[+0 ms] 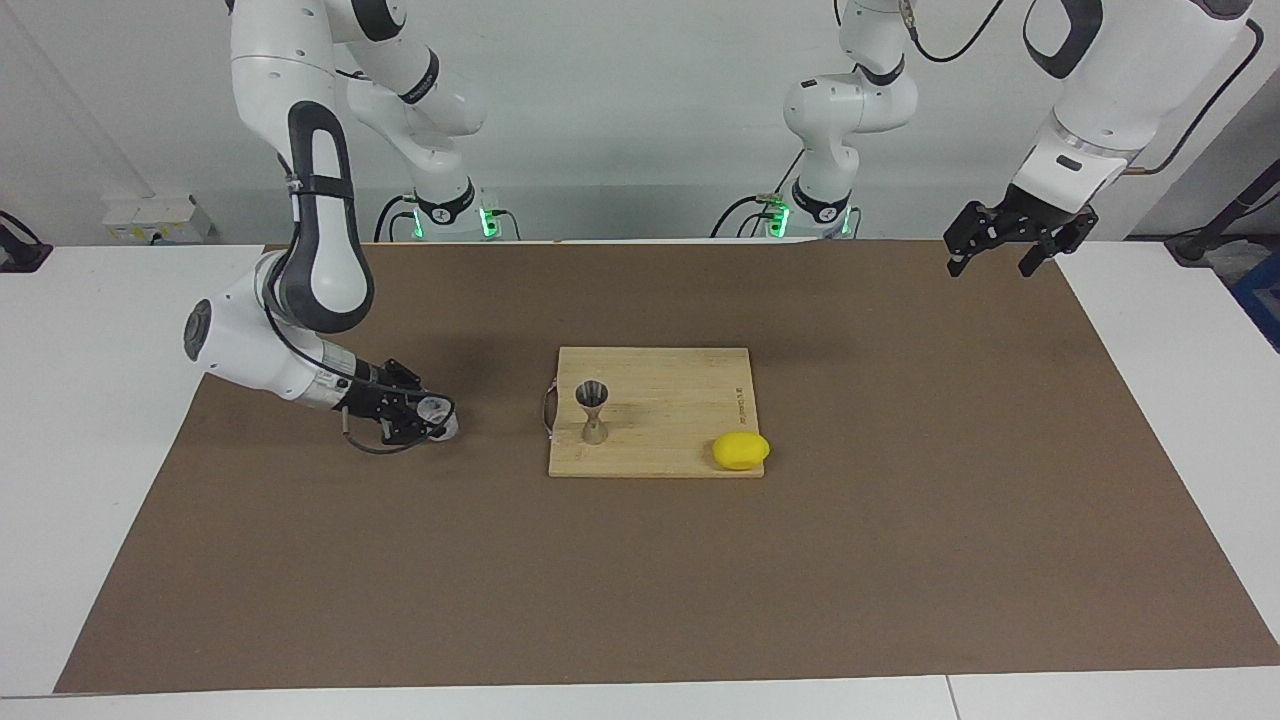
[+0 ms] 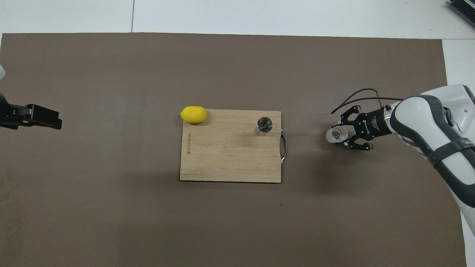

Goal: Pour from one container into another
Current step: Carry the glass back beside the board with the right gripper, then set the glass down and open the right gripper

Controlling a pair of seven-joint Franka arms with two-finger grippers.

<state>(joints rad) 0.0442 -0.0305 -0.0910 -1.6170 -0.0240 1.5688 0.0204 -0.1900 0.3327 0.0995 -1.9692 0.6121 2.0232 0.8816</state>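
the right arm comes down from its base, folds at the elbow and reaches low and nearly level over the brown mat, toward its own end of the worktop. its hand, the right hand, lies on its side just above the mat and is clenched on the clear cup, which shows in the overhead view as a small glassy ring at the fingertips; whether the cup's base touches the mat cannot be told. a thin black cable loops from the wrist. the cup is well apart from the wooden cutting board, on the mat beside the board's end that carries a metal handle. the metal jigger stands upright on the board near that handle end, its open mouth up. a yellow lemon rests at the board's corner that is farther from the robots, toward the left arm's end, partly on the board. the left arm waits, raised, its hand, the left hand, hanging over the mat's edge at its own end with fingers spread and grasping nothing. the mat covers most of the white worktop; a plain white wall rises at the robots' backs, with green lights at both arm bases.
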